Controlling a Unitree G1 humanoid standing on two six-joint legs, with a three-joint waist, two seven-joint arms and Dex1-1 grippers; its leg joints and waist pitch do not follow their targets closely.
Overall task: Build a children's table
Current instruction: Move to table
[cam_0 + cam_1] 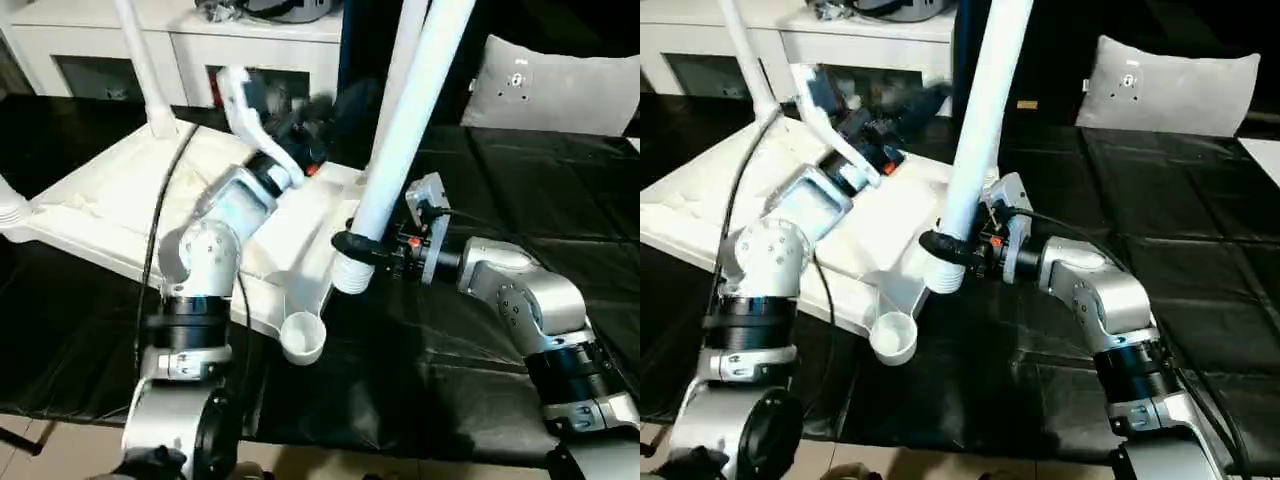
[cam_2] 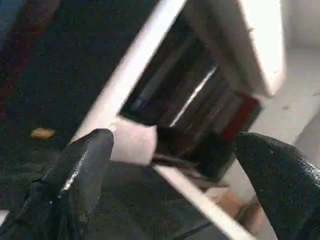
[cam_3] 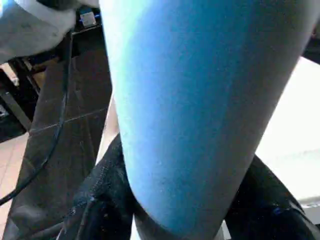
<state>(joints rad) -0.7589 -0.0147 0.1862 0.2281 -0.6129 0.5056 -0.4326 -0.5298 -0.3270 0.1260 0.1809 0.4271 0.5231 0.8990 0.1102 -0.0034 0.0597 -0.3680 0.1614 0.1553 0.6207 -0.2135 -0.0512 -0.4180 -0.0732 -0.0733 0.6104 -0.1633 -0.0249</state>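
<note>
The children's table top (image 1: 120, 200) lies upside down, white and ribbed, on the left of the black work table. One leg (image 1: 145, 70) stands upright in its far left socket. My right gripper (image 1: 352, 245) is shut on another white leg (image 1: 410, 110) near its lower end, and its black fingers (image 3: 95, 210) wrap the tube. This leg leans up and away, with its foot by the top's right edge. The front corner socket (image 1: 302, 335) is empty. My left gripper (image 1: 875, 125) hovers over the top's far side, and its fingers (image 2: 80, 170) are spread wide on nothing.
A white cabinet with glass doors (image 1: 120, 40) stands behind the work table (image 1: 450, 350). A grey cushion (image 1: 560, 90) rests at the back right. A black cable (image 1: 160, 220) hangs along my left arm over the table top.
</note>
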